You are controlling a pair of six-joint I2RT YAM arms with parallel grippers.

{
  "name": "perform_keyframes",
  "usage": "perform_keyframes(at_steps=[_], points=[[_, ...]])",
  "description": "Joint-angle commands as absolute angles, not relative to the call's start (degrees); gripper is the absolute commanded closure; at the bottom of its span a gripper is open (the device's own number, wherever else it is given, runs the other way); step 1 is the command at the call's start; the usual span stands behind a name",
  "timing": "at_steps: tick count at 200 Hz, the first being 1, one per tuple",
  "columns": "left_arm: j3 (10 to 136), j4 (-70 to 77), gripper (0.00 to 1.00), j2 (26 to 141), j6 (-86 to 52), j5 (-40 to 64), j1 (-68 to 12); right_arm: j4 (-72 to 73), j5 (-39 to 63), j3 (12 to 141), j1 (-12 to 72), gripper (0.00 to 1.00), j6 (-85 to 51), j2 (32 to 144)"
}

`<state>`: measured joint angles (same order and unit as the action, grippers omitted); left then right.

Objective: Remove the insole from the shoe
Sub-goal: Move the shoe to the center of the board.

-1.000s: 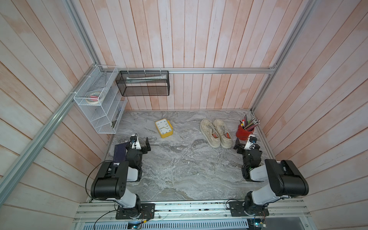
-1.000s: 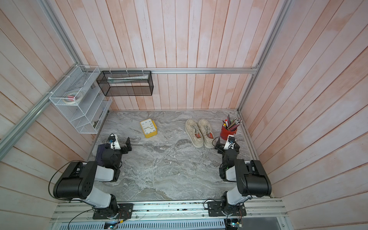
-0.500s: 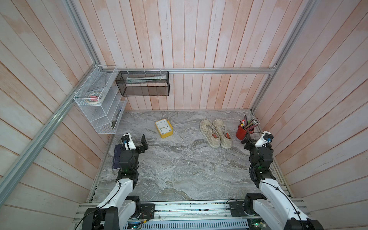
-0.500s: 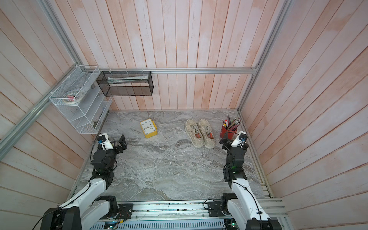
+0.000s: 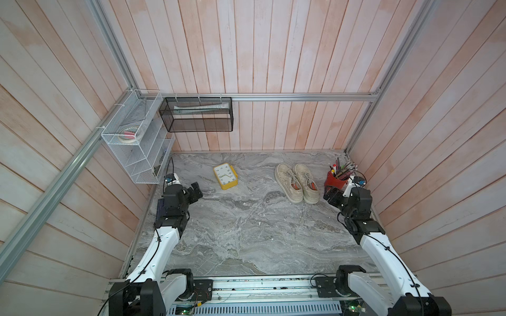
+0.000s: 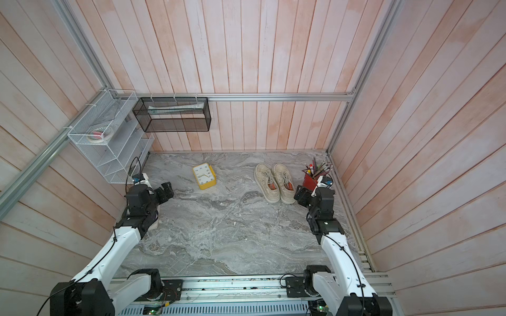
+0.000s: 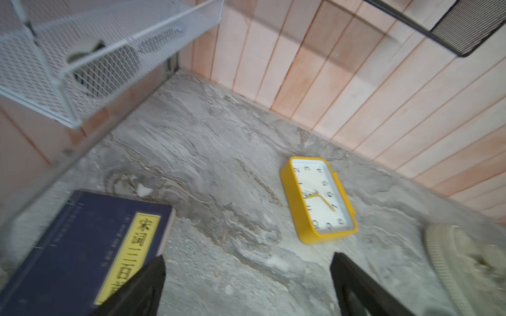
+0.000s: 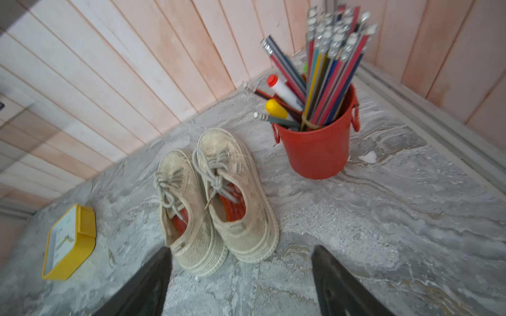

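Both arms reach out over the table (image 5: 246,235), one along each side. The right gripper (image 8: 242,249) hangs just to the right of the heels of the shoes (image 8: 219,197). Its jaws are spread wide with nothing between them, and it touches neither shoe. The shoes are a beige pair, side by side and touching, with toes toward the back wall and laces tied. An orange insole (image 8: 232,209) lies inside each one and shows through the opening, so both are in place. Just beside the pair, toward the right wall, stands a red cup (image 8: 319,153) full of pencils, close to the right gripper in both top views. On the other side, the left gripper (image 7: 247,257) is released too and empty. It hovers over bare table between a blue book (image 7: 82,246) and a yellow clock (image 7: 319,199) lying face up, well apart from the shoes.
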<state>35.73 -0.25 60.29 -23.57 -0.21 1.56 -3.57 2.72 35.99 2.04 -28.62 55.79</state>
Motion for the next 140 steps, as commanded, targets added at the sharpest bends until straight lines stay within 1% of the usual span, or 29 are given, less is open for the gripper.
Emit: perform_keyframes(at_steps=[1, 29, 48, 65, 96, 112, 120, 140], points=[[36.8, -2.8, 0.12, 59.4, -31.3, 10.5, 0.6, -14.2, 8.3, 42.9, 6.0, 0.25, -29.2, 60.6], [39.7, -6.7, 0.12, 61.0, -34.4, 9.6, -7.5, -21.8, 8.6, 51.0, 13.8, 0.31, -25.1, 69.1], [40.5, -7.3, 0.13, 61.8, -37.3, 9.3, -13.0, -24.9, 8.1, 55.6, 16.8, 0.35, -22.4, 74.4], [40.6, -7.1, 0.14, 62.6, -39.4, 8.2, -17.4, -25.6, 8.4, 58.6, 17.4, 0.39, -20.5, 78.6], [40.1, -5.0, 0.14, 64.3, -41.7, 6.0, -25.3, -26.7, 9.6, 64.3, 17.6, 0.41, -17.0, 86.4], [40.1, -4.2, 0.15, 65.7, -43.2, 5.5, -28.1, -26.7, 10.9, 66.7, 17.6, 0.43, -15.8, 90.4], [39.9, -3.4, 0.15, 66.4, -43.9, 5.4, -29.2, -26.5, 11.5, 68.1, 17.5, 0.46, -15.2, 92.3], [39.7, -2.1, 0.15, 67.9, -45.0, 5.2, -30.9, -26.9, 12.2, 71.9, 17.7, 0.49, -13.7, 97.1]])
